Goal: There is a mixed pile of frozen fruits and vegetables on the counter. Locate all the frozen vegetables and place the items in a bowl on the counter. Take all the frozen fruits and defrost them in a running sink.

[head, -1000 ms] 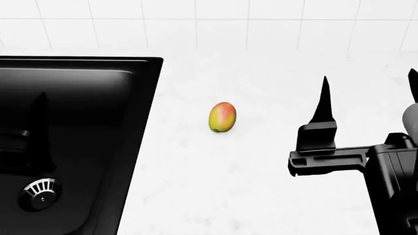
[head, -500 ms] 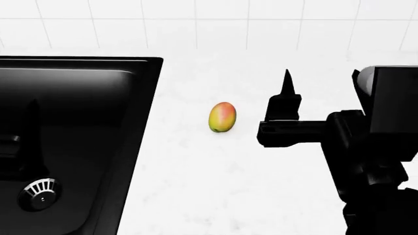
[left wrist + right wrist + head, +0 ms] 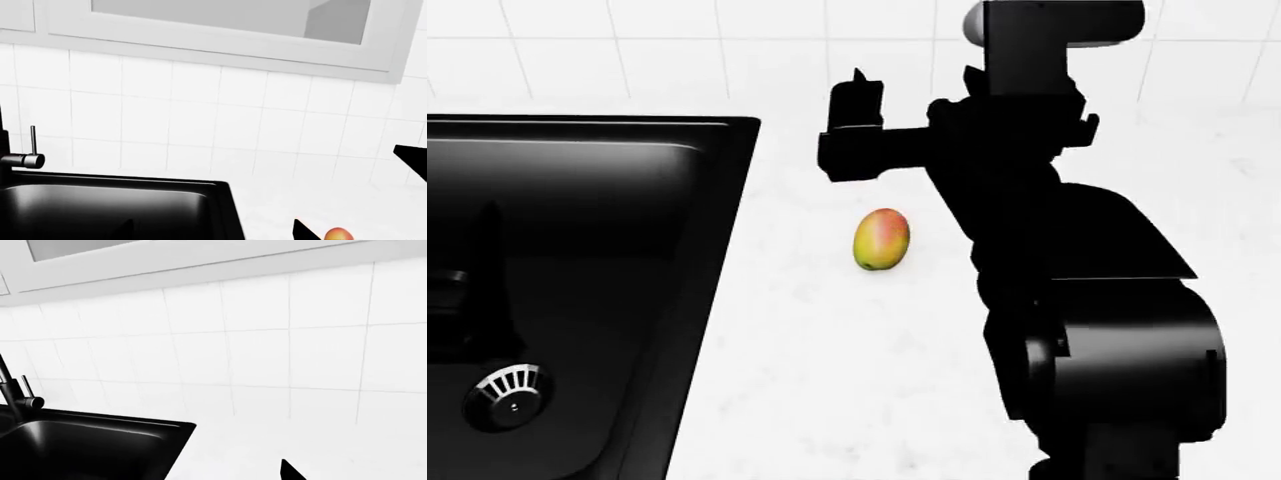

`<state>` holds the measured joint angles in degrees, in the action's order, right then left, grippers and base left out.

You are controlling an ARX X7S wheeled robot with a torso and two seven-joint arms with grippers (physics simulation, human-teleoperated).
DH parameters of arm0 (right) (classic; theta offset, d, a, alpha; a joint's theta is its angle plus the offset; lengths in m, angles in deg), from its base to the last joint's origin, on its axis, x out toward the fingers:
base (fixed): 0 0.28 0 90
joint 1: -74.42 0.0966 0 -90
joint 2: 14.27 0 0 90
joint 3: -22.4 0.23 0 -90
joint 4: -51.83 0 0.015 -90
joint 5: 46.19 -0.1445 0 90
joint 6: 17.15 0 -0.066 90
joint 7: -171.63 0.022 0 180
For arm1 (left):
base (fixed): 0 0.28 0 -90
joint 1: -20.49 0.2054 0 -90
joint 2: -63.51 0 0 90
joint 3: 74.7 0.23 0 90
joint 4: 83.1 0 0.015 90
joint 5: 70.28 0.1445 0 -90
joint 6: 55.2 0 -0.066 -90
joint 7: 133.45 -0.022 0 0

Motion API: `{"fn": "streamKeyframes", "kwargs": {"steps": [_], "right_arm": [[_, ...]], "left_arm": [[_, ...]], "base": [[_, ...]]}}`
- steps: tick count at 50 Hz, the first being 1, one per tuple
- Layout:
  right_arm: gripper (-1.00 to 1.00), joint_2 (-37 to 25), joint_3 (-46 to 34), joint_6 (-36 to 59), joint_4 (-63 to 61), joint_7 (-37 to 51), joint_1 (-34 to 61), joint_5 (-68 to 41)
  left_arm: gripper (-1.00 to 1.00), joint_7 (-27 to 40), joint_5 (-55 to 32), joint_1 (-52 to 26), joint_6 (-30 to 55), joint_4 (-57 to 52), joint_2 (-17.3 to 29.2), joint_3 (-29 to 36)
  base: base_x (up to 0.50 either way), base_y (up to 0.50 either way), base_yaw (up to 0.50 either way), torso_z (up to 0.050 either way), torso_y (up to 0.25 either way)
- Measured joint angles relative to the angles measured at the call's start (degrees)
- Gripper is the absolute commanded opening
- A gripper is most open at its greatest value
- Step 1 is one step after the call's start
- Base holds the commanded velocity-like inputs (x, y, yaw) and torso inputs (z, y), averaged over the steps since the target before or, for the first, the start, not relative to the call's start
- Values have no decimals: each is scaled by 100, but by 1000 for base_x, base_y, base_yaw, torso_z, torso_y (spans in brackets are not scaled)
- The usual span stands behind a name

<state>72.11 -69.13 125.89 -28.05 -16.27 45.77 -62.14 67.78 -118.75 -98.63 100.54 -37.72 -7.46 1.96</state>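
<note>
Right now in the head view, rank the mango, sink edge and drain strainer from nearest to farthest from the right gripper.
1. Mango, on the counter just below the right gripper.
2. Sink edge, to its left.
3. Drain strainer, far lower left in the basin.

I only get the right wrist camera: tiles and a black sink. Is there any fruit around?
Observer: Yes. The head view shows a mango lying on the counter, right of the sink.
Operator: Is anything holding it?
Observer: No. The right gripper is open and shows farther up the head view, clear of the mango.
Operator: And the other arm?
Observer: Its own camera shows the left gripper open, with the mango small beyond its fingertips.
</note>
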Motion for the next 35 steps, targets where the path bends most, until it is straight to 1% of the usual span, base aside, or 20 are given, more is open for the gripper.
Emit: {"fn": "streamKeyframes", "kwargs": {"steps": [12,27,35], "right_arm": [[100,230,-739,-1302,2369,-188,671,-165],[100,311,-1471,-2775,4461,3,1036,-602],[100,333,-2058,-3511,5348,115,1191,-1036]], "left_arm": [[100,11,-101,99,-35,-14,37,-128],[100,14,-195,246,-112,-34,69,-249],[100,26,-152,267,-186,13,49,-190]], "base": [[0,0,0,0,0],[0,0,0,0,0],[0,0,0,0,0]]}}
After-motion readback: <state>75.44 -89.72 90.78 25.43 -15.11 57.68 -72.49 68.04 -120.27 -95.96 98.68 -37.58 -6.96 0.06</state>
